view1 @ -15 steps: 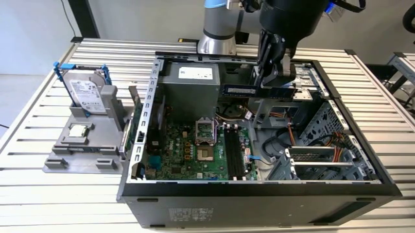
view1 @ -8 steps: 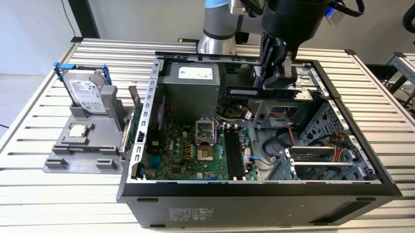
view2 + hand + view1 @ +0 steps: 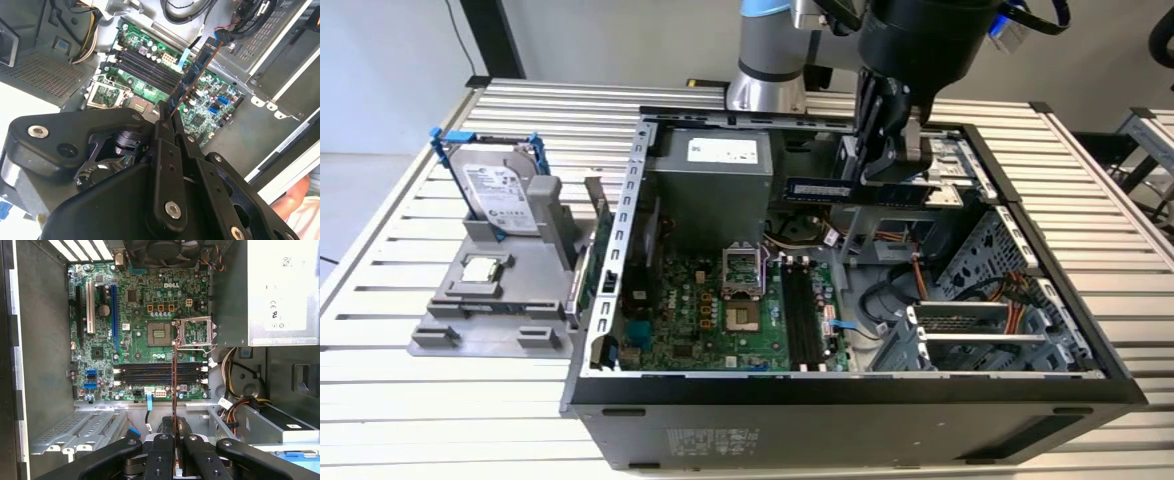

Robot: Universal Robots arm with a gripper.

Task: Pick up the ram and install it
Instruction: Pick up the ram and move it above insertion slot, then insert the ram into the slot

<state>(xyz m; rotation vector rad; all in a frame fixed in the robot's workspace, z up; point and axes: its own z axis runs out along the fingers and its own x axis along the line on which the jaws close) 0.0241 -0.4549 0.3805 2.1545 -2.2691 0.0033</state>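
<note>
My gripper (image 3: pixel 894 172) is shut on the ram (image 3: pixel 821 188), a long thin dark board that I hold level above the open computer case (image 3: pixel 607 300), near its back. In the second wrist view the ram (image 3: pixel 197 62) sticks out from the closed fingers (image 3: pixel 161 131), over the green motherboard (image 3: pixel 200 112). The first wrist view has the ram (image 3: pixel 174 385) edge-on, running out from my gripper (image 3: pixel 174 442) and crossing above the black memory slots (image 3: pixel 160 374). Those slots (image 3: pixel 803 315) lie well below the ram, and it is not touching them.
A silver hard drive in a blue frame (image 3: pixel 494 190) stands in a grey holder left of the case, with a small square processor chip (image 3: pixel 480 268) beside it. In the case are a power supply (image 3: pixel 714 170), an open processor socket (image 3: pixel 744 290) and loose cables (image 3: pixel 907 290). A person's arm (image 3: pixel 300 200) is nearby.
</note>
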